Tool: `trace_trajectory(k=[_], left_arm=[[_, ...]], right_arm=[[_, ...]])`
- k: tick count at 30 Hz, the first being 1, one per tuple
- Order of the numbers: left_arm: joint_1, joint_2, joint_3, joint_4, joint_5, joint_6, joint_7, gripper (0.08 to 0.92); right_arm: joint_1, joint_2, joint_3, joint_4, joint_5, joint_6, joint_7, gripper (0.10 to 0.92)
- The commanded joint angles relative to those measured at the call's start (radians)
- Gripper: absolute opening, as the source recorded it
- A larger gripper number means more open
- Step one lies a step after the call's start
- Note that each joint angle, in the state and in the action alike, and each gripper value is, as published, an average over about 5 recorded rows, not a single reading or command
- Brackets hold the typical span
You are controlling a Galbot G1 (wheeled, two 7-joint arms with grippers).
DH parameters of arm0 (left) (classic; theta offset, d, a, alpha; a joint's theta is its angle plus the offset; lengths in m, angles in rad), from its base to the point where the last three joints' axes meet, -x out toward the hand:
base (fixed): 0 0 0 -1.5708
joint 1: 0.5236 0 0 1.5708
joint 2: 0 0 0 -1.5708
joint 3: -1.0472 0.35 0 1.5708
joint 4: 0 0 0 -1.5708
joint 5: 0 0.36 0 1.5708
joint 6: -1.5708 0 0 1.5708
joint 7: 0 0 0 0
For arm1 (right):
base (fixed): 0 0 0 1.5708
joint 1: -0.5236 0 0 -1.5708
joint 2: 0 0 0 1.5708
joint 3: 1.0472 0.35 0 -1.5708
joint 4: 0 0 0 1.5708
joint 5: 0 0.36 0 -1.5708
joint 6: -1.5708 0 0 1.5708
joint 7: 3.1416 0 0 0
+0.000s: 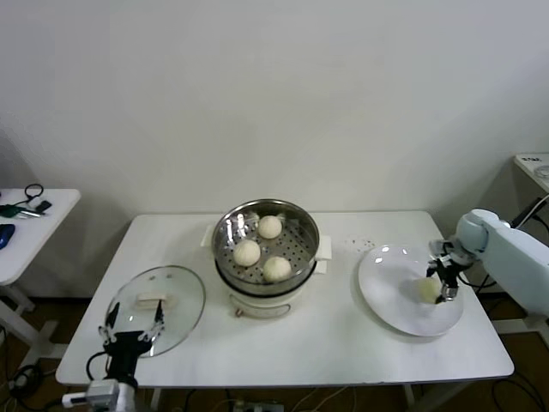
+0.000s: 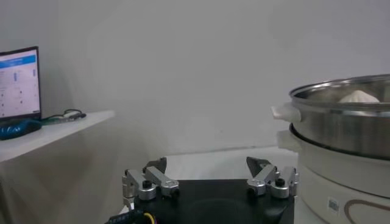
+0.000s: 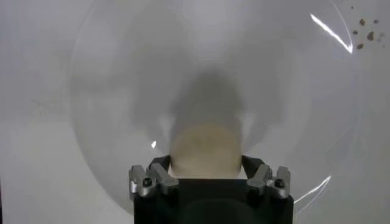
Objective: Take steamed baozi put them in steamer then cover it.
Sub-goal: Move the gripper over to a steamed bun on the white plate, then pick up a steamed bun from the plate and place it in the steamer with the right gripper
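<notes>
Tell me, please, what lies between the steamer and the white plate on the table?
Only bare table, apart from small dark crumbs near its far edge; the head view shows this between steamer and plate.

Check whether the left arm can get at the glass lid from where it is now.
Probably yes. The left gripper, open, sits at the near edge of the lid, whose handle lies just beyond with nothing between; the pot stands off to the side.

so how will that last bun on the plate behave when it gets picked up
The bun looks soft and rounded, so it will probably dent if squeezed hard. Its curved base on the smooth plate could let it roll or slide. The right end effector sits astride it, fingers on both sides.
</notes>
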Motion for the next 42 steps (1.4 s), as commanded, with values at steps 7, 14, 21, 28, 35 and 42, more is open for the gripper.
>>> trace_trajectory(k=[7,14,21,28,35,42], left_arm=[[0.004,0.001,0.002,-0.008,0.002,0.000,0.000,0.823],[0.004,0.001,0.013,-0.018,0.003,0.002,0.000,0.823],[0.013,0.002,0.037,-0.027,0.008,-0.002,0.004,0.823],[0.012,0.013,0.061,-0.042,0.008,-0.002,0.006,0.823],[0.014,0.020,0.076,-0.045,0.004,-0.010,0.009,0.823],[0.010,0.043,0.084,-0.046,-0.009,-0.015,0.011,0.823]], right_arm=[[0.041,0.004,-0.025,-0.002,0.047,-0.008,-0.002,0.702],[0.294,0.024,-0.254,0.048,0.277,-0.073,0.006,0.702],[0.589,0.133,-0.530,0.074,0.560,-0.151,0.019,0.704],[0.767,0.247,-0.682,0.145,0.800,-0.233,0.060,0.704],[0.846,0.338,-0.768,0.244,0.992,-0.302,0.131,0.704],[0.873,0.424,-0.837,0.323,1.104,-0.347,0.200,0.704]])
